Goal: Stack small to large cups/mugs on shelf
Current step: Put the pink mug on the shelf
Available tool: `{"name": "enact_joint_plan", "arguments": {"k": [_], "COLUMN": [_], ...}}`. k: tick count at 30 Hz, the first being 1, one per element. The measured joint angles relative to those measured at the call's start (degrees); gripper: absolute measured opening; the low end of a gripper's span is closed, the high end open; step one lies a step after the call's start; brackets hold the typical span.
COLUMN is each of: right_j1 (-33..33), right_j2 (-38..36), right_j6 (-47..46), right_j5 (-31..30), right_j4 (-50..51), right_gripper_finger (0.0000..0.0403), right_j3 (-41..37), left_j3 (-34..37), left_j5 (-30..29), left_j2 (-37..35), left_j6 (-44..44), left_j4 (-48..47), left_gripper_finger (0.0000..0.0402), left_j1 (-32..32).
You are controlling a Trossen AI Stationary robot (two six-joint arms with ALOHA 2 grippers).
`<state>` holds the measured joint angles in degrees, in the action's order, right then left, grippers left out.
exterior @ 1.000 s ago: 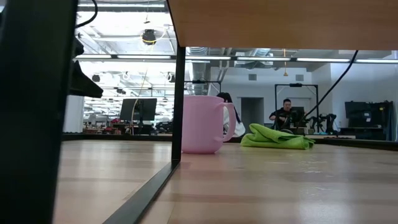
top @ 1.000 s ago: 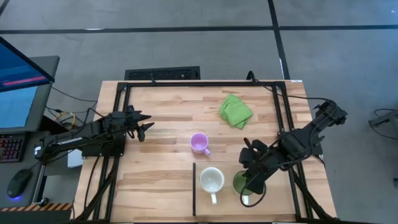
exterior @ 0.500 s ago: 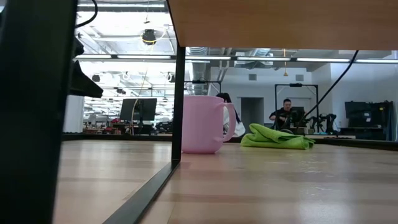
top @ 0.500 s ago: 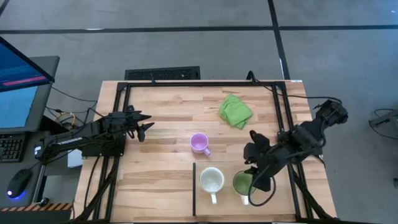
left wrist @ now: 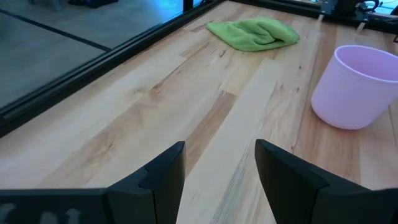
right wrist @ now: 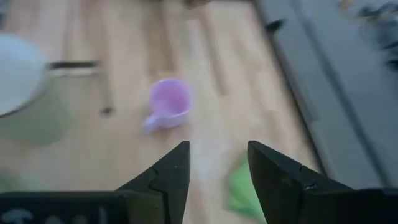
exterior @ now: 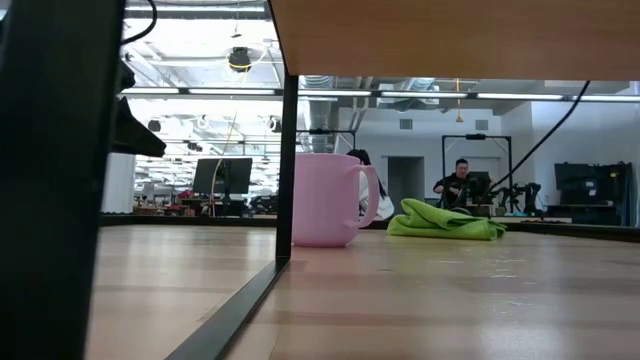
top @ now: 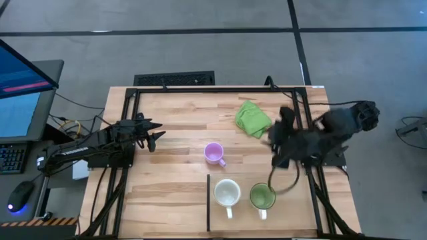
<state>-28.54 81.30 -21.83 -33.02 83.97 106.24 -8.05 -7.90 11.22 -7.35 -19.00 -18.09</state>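
Observation:
Three handled mugs stand upright on their bases on the light wood table. The light purple mug (top: 213,153) is near the middle and shows in the other views (left wrist: 357,87) (right wrist: 168,102) (exterior: 328,198). The white mug (top: 227,193) and the green mug (top: 262,197) stand side by side near the front edge, right of the thin black strip (top: 208,202). My right gripper (top: 275,140) (right wrist: 217,174) is open and empty, raised above the table right of the purple mug. My left gripper (top: 155,137) (left wrist: 221,180) is open and empty at the table's left.
A crumpled green cloth (top: 252,119) (left wrist: 254,32) lies at the far right of the table, close to my right gripper. A black frame (top: 200,89) runs round the table's edges. Bare wood lies between my left gripper and the purple mug.
My right gripper has drawn away from the green mug, risen and swung toward the table's far edge, near the green cloth. The green mug stays upright beside the white mug.

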Motion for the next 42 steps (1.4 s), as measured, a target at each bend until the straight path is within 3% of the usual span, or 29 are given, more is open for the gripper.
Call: {"name": "enact_joint_plan", "arguments": {"k": [7, 13, 17, 22, 30, 36, 38, 42], "right_j1": [10.55, 19.53, 25.11, 30.39, 33.20, 33.12, 33.07, 33.07], "right_j2": [-13.58, -26.56, -33.44, -44.72, -65.08, -78.15, -81.29, -80.68], "right_j6": [9.99, 18.26, 22.91, 25.35, 26.89, 26.01, 27.25, 28.68], "right_j5": [-2.15, -1.72, 1.40, 10.30, 13.02, 13.87, 14.98, 15.23], "right_j4": [-6.45, -18.74, -24.18, -32.92, -46.14, -49.98, -52.67, -52.48], "right_gripper_finger": [0.0180, 0.0182, 0.0184, 0.0184, 0.0184, 0.0184, 0.0184, 0.0184], "right_j3": [-5.67, -19.34, -30.98, -44.65, -64.03, -73.44, -74.91, -75.03], "left_j3": [0.00, 0.00, 0.00, 0.00, 0.00, 0.00, 0.00, 0.00], "left_j5": [-0.01, -0.01, -0.02, -0.02, -0.06, -0.07, -0.07, -0.10], "left_j2": [0.00, 0.00, 0.00, 0.00, 0.00, -0.01, 0.00, 0.00], "left_j6": [0.00, 0.00, 0.02, 0.02, 2.46, 3.67, 3.65, 2.59], "left_j4": [0.00, 0.00, 0.00, 0.00, 0.08, 0.92, 0.94, 0.96], "left_gripper_finger": [0.0185, 0.0185, 0.0185, 0.0185, 0.0185, 0.0185, 0.0185, 0.0185], "left_j1": [0.00, -0.02, 0.00, -0.01, 0.00, -0.02, -0.02, -0.02]}}
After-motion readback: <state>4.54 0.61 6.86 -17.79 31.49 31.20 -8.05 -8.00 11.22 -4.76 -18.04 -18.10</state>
